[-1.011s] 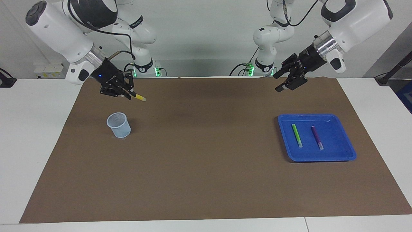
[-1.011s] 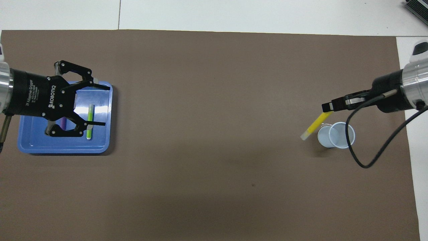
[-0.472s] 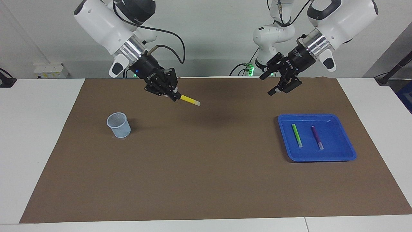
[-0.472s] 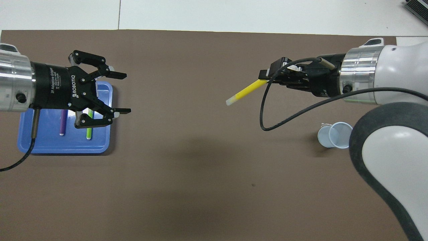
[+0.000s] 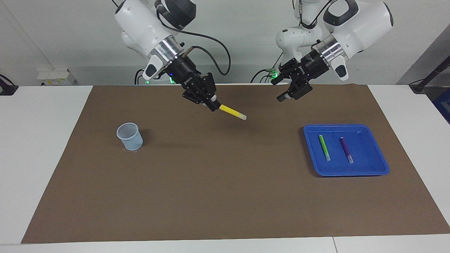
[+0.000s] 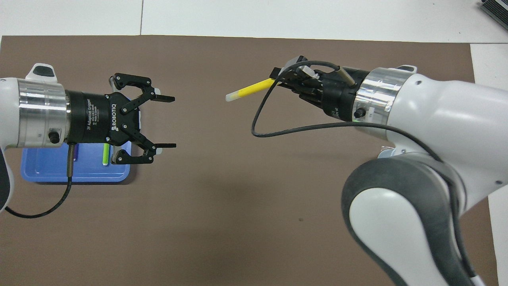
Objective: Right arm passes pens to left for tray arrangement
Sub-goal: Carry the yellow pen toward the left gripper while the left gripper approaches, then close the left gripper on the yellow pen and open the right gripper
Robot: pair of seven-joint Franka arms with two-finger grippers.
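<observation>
The left gripper (marked "ROBOTIQ") is hanging wide open, empty, over the brown mat. The right gripper is clamping the yellow pen over the mat.

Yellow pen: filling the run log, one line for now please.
right pincer: holds yellow pen midair | left pincer: open | tray: green pen, purple pen

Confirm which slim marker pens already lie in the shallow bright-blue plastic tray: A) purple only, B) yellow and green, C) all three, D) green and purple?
D: the green pen and purple pen lie side by side in the blue tray, while the right gripper holds the yellow pen over the mat.
</observation>
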